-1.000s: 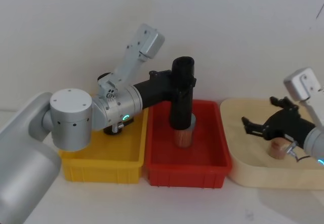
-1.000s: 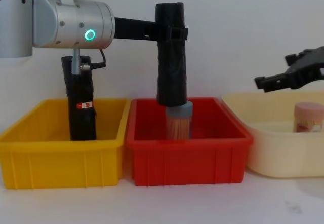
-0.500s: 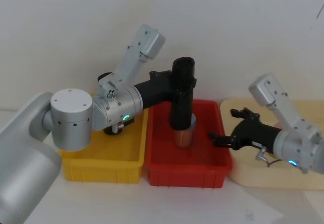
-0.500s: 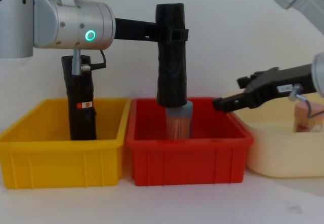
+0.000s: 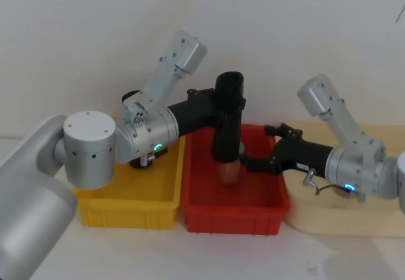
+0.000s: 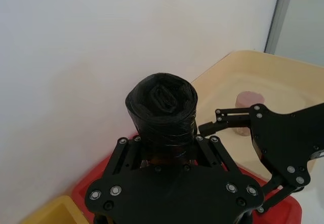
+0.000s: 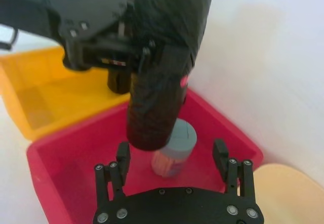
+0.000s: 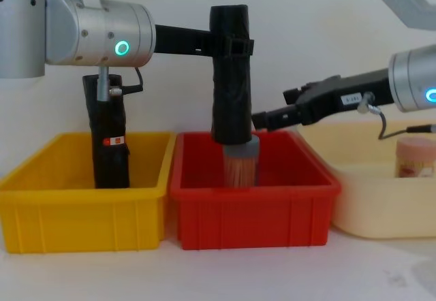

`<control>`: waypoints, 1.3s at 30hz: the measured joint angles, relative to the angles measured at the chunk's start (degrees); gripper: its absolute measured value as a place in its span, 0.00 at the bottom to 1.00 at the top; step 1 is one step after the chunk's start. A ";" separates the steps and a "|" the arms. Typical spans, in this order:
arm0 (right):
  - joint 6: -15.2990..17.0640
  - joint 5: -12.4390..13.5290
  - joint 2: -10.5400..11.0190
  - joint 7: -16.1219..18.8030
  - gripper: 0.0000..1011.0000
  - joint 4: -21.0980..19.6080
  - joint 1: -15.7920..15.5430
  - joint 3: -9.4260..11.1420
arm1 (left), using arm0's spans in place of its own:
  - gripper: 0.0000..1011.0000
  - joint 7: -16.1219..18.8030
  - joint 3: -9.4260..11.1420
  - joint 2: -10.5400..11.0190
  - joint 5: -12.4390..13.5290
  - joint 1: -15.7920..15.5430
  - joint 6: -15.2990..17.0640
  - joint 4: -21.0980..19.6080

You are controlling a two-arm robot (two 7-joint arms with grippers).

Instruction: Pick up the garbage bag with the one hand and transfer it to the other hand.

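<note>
Chest view: right gripper (image 8: 259, 119) nearer garbage bag (image 8: 230, 83)

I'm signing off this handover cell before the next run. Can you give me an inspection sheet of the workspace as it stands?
Surface: white tabletop carrying a yellow bin, a red bin and a cream tray.
Job's things: garbage bag upright, held above the red bin.
Clutter: sticker-marked black roll standing in the yellow bin; grey-lidded jar below the bag; pink jar in the tray.
Grippers: left gripper jaws shut on the bag's upper part; right gripper jaws open by its lower part.
Cables: thin black cable by the right wrist.
Surroundings: white wall.
</note>
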 joint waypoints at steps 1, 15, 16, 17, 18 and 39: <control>-0.08 0.36 -0.13 0.46 0.99 0.21 0.39 0.06 | 0.38 0.00 0.00 0.00 0.00 0.00 0.00 0.00; -0.73 2.90 -1.36 4.28 0.99 3.87 3.52 -0.64 | 0.38 0.00 0.00 0.00 -0.01 0.00 0.01 0.00; -0.80 2.99 -1.54 4.44 0.99 4.35 3.81 -0.76 | 0.38 0.00 0.00 0.00 -0.01 0.00 0.01 0.00; -0.94 3.14 -1.83 4.74 0.99 5.10 4.23 -0.94 | 0.38 0.00 0.00 0.00 -0.01 0.00 0.01 0.00; -1.00 3.19 -2.02 4.86 0.99 5.59 4.47 -1.05 | 0.38 0.00 0.00 0.00 -0.01 0.00 0.01 0.00; -5.03 4.68 -8.07 7.44 0.99 19.00 11.25 -3.48 | 0.38 0.00 0.00 0.00 -0.01 0.00 0.01 0.00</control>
